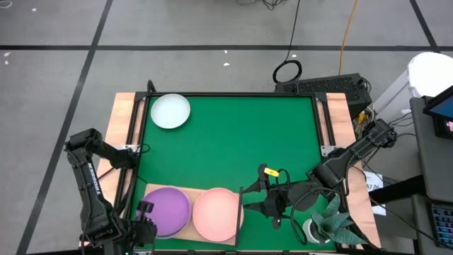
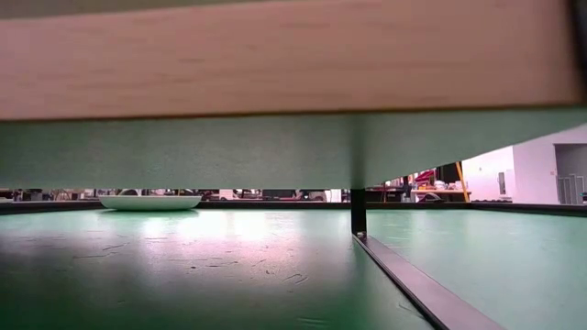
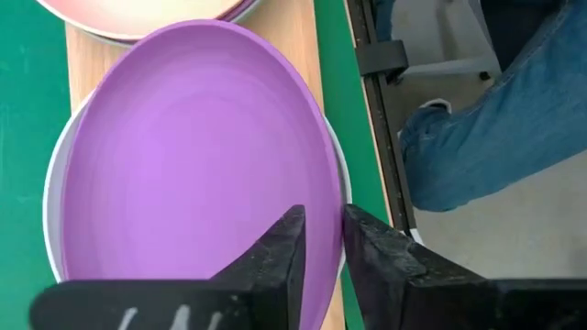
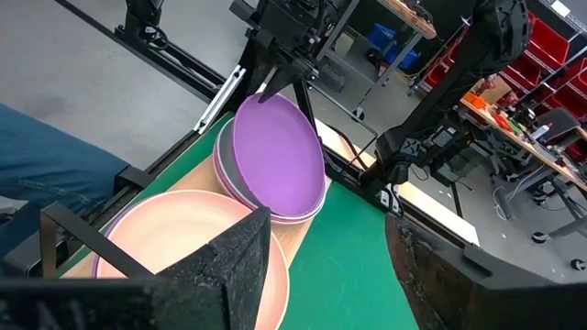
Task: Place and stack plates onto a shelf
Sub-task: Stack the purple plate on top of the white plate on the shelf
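The purple plate (image 1: pixel 168 210) tops a stack of plates on the left half of the light-wood shelf (image 1: pixel 190 193) at the table's near edge. It lies tilted in the right wrist view (image 4: pixel 277 158). My left gripper (image 1: pixel 145 211) is shut on the plate's left rim. A salmon pink plate (image 1: pixel 217 214) tops a second stack on the shelf's right half. My right gripper (image 1: pixel 245 201) is open and empty just to the right of it. A pale mint plate (image 1: pixel 170 111) rests on its base on the green mat at the far left and also shows in the low view (image 2: pixel 149 202). My left gripper pinches the purple plate's rim (image 3: pixel 330 197) between its two fingers, one finger (image 3: pixel 280 252) on the plate's upper face and one (image 3: pixel 376 257) outside the rim. The fingers come from the table's left side. The held edge is raised, and the opposite edge (image 4: pixel 307 213) lies on the stack below.
The shelf's thin dark upright (image 2: pixel 358 215) stands on the mat. A small potted plant (image 1: pixel 331 225) sits at the near right, by my right arm. A person's leg in jeans (image 3: pixel 477 137) is just beyond the table's near edge. The mat's middle (image 1: pixel 241 142) is bare.
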